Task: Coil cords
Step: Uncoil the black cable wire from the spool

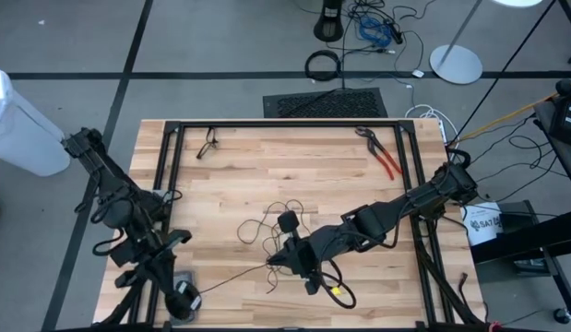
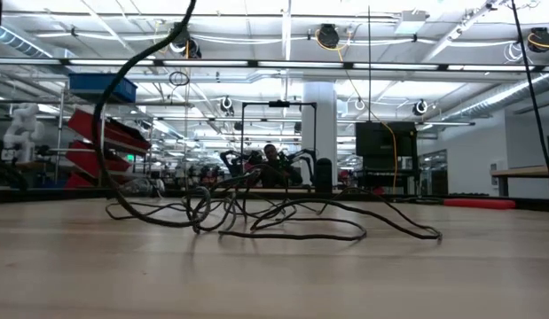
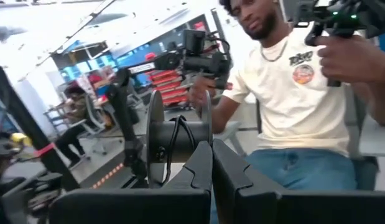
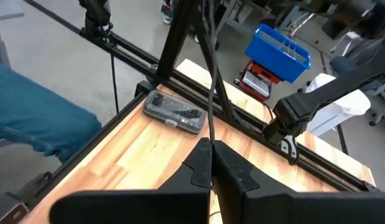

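Cord (image 1: 283, 218) tangled mid-table; right gripper (image 1: 273, 261) pinched on a strand at its six o'clock; left gripper (image 1: 186, 297) closed, holding the black spool at eight; lift slowly, loop evenly

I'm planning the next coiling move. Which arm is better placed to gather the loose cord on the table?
Probably the right: its gripper hangs directly over the tangled cord at mid-table, while the left gripper sits at the near edge, holding the spool at the end of a trailing strand.

Partly legible "SA7" on a white container (image 1: 483, 224) beside the table, shirt logo unreadable
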`<state>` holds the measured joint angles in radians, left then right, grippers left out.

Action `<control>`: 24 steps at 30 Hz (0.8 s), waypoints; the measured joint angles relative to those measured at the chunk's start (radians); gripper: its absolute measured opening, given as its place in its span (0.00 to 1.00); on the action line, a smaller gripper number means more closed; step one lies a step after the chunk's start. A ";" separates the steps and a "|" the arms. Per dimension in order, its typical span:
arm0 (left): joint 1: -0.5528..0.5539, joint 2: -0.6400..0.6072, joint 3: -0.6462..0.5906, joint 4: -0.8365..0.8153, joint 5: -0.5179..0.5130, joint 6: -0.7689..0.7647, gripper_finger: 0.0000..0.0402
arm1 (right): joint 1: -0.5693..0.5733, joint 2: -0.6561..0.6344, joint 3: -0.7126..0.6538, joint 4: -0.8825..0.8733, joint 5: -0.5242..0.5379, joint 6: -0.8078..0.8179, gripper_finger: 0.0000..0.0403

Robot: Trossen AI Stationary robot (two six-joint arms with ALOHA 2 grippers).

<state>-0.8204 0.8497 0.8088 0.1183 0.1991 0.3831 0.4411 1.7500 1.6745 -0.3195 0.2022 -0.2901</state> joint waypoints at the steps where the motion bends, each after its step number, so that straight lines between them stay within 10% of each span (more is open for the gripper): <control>1: 0.000 0.004 0.000 0.000 0.008 0.000 0.00 | -0.003 0.000 0.000 0.005 0.000 0.000 0.00; 24: 0.041 0.207 0.000 0.157 0.015 0.068 0.00 | -0.117 0.068 -0.001 0.145 0.005 -0.064 0.00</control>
<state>-0.7797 1.0569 0.8089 0.2757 0.2142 0.4514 0.3237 1.8177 1.6737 -0.1743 0.2071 -0.3540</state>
